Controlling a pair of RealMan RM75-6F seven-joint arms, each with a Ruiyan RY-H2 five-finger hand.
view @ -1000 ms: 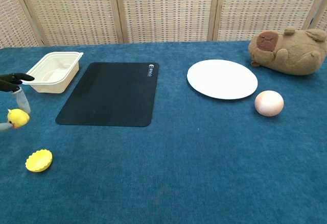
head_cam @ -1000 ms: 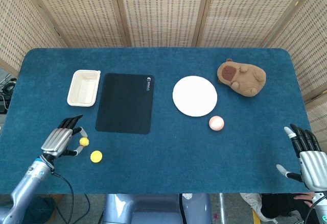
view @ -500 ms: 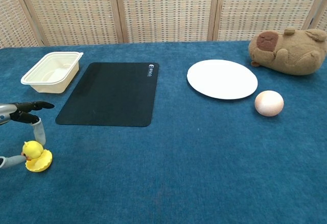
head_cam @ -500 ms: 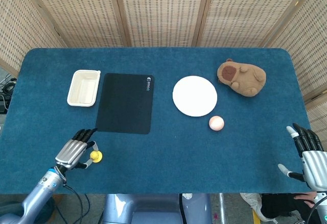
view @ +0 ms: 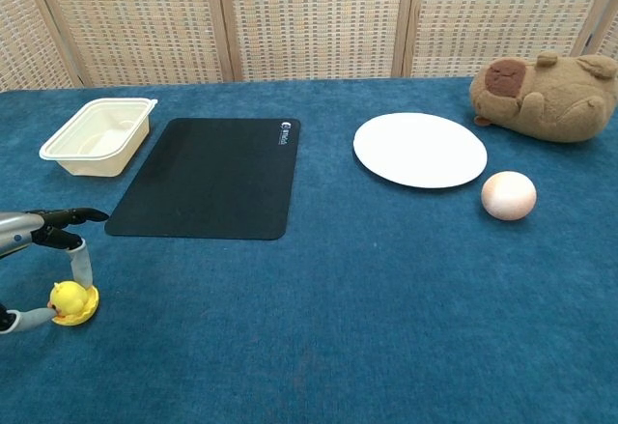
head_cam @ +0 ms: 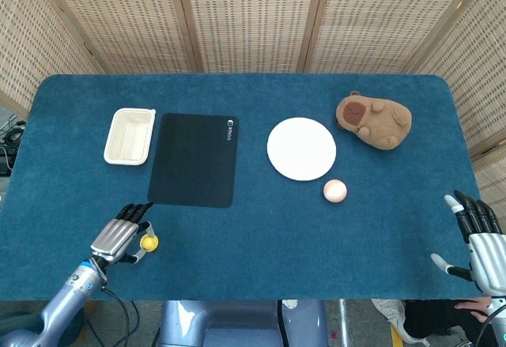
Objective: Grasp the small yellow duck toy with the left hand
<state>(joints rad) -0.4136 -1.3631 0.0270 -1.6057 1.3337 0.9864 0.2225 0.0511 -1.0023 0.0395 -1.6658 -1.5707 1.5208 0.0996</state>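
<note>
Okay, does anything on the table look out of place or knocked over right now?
Nothing stands out. The duck sits upright on its yellow dish between the left hand's fingers; the plate, egg, plush, mat and tray lie undisturbed.

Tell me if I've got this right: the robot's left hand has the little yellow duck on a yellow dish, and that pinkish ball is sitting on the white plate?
Not quite. The pinkish ball lies on the blue cloth beside the white plate, not on it; the chest view shows this plainly. The rest holds: the left hand has the little yellow duck on the yellow dish.
</note>
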